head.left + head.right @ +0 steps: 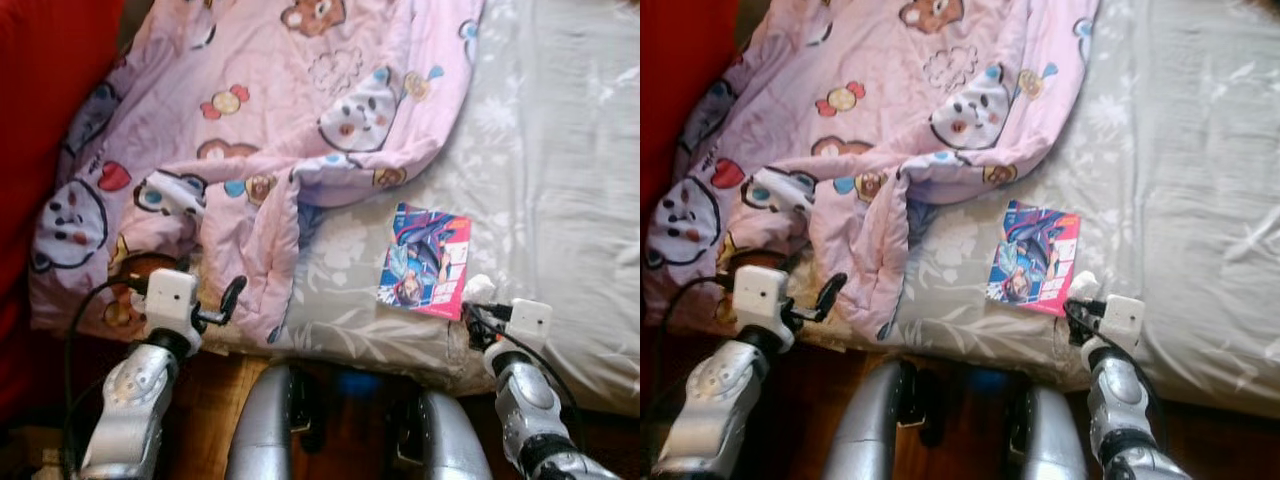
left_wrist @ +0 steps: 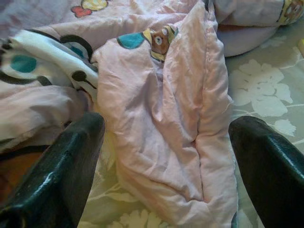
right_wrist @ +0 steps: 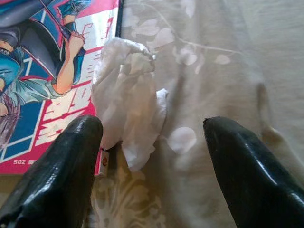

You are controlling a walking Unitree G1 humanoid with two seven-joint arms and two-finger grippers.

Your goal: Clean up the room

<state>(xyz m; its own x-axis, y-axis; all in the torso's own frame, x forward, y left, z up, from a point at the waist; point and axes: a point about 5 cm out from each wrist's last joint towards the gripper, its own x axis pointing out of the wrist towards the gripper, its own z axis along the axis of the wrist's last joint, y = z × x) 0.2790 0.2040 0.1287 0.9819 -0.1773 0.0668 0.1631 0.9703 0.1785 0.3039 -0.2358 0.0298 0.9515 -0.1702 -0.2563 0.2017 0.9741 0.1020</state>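
Note:
A pink quilt (image 1: 260,110) printed with bears and sweets lies rumpled over the left half of the bed. One fold of it (image 2: 166,118) hangs toward the near edge. My left gripper (image 2: 166,128) is open right in front of that fold, one finger on each side and not gripping. A colourful comic book (image 1: 426,260) lies flat on the grey flowered sheet (image 1: 560,150). A crumpled white tissue (image 3: 128,104) rests at the book's near right corner. My right gripper (image 3: 152,128) is open just short of the tissue, which lies nearer one finger.
A red surface (image 1: 40,100) runs along the left side of the bed. Brown wooden floor (image 1: 215,400) and my silver legs (image 1: 265,420) show below the mattress edge. The right part of the sheet is bare and wrinkled.

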